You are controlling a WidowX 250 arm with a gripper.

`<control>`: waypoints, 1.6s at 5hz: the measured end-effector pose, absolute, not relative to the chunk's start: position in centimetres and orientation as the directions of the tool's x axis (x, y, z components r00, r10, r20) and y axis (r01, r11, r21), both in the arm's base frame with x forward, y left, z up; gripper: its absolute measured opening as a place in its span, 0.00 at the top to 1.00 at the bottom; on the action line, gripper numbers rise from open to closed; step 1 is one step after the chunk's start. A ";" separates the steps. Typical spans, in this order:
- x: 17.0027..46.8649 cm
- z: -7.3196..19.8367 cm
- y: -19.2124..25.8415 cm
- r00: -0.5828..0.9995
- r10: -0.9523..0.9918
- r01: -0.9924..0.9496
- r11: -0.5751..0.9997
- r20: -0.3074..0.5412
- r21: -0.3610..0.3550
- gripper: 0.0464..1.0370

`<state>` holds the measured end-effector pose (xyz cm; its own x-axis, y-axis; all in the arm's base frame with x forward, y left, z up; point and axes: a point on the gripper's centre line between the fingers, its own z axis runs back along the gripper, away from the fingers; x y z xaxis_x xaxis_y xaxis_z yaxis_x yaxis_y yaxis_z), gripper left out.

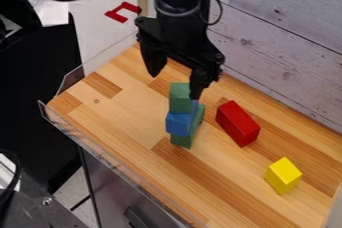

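Behind everything, a wall (287,47) of pale wooden planks rises beyond the blue block (179,123), on the far side of it. The wooden surface (127,107) spreads out on all sides of the blue block, with a clear plastic rim (67,128) running along its edge well apart to the left of that block. The black gripper (175,86) hangs above the blue block, pointing down, its two fingers spread apart and gripping nothing; one is to the left, while the other overlaps the right edge of the upper green block (180,99) in the camera view. Whether that finger touches the upper green block I cannot tell. The red block (237,123), a long one, lies on its side to the right of the blue block, a little apart from it. The lower green block (182,141), also long, lies directly under the blue block, showing along its right side and below its near end. The blue block itself is the middle piece of this three-high stack. The upper green block stands on top of the blue block, at its near end. The yellow block (283,176) sits well apart from the blue block, to the right and nearer the camera, past the red block.
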<state>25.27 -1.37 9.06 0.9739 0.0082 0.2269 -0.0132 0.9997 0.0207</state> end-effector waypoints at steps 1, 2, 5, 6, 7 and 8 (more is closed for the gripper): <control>25.8 8.3 -1.9 0.972 0.068 -0.064 0.998 0.227 -0.026 0.04; 25.7 7.1 -1.6 0.970 0.157 -0.153 0.988 0.186 -0.036 0.04; 26.2 5.4 -0.5 0.933 0.336 -0.332 0.942 0.131 -0.052 0.04; 26.5 4.8 -0.3 0.924 0.361 -0.356 0.932 0.125 -0.058 0.04; 26.7 4.7 -0.2 0.914 0.384 -0.378 0.923 0.132 -0.068 0.09; 27.0 4.0 -0.3 0.909 0.395 -0.389 0.918 0.131 -0.074 0.37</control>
<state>26.99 -0.30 4.05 0.9090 0.3955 0.1313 -0.3888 0.9183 -0.0741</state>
